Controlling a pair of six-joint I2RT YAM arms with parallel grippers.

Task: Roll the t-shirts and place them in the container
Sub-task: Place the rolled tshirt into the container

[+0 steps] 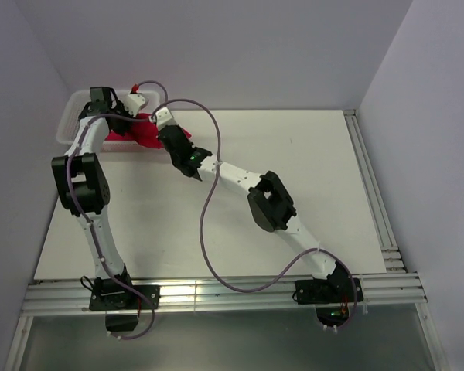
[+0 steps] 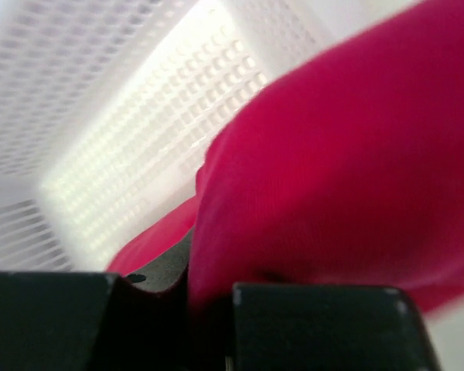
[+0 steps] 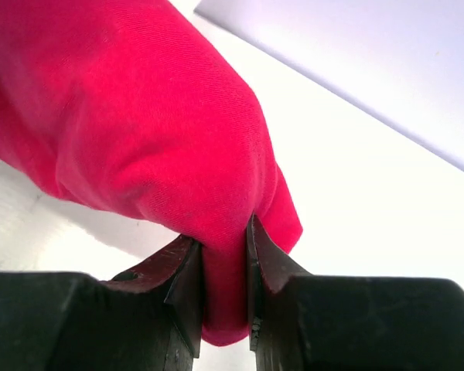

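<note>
Seen from above, the left arm [image 1: 87, 139] and the right arm [image 1: 228, 171] both reach to the far left corner of the tabletop [image 1: 317, 147]. There the t-shirts [image 1: 145, 135] show as one crimson heap, part in the white basket [image 1: 66, 127] and part held up in the air past its right end. The step in hand looks like drawing a shirt out so it can be spread flat for rolling. To do it well, the arms should rise together and part evenly, high enough for the cloth to clear the rim, or the basket may drag along. From here the wrists hide the jaws, and I cannot tell whether the heap is one shirt or two. The left wrist view shows the left jaws nearly closed on a thin fold of t-shirt [image 2: 332, 170] inside the basket, with its lattice wall [image 2: 139, 124] just behind. The picture is blurred and cloth fills its right half, so the depth of the pinch cannot be judged; a slow pull seems wise. The right wrist view is sharper. The right jaws are clamped on a thicker, doubled fold of t-shirt [image 3: 139, 108] over bare tabletop [image 3: 356, 201], near the wall [image 3: 356, 54]. A small tab of cloth pokes out below the bite, so this hold looks secure. No view shows collar, sleeves or hem, nor whether both jaws hold the same garment.
</note>
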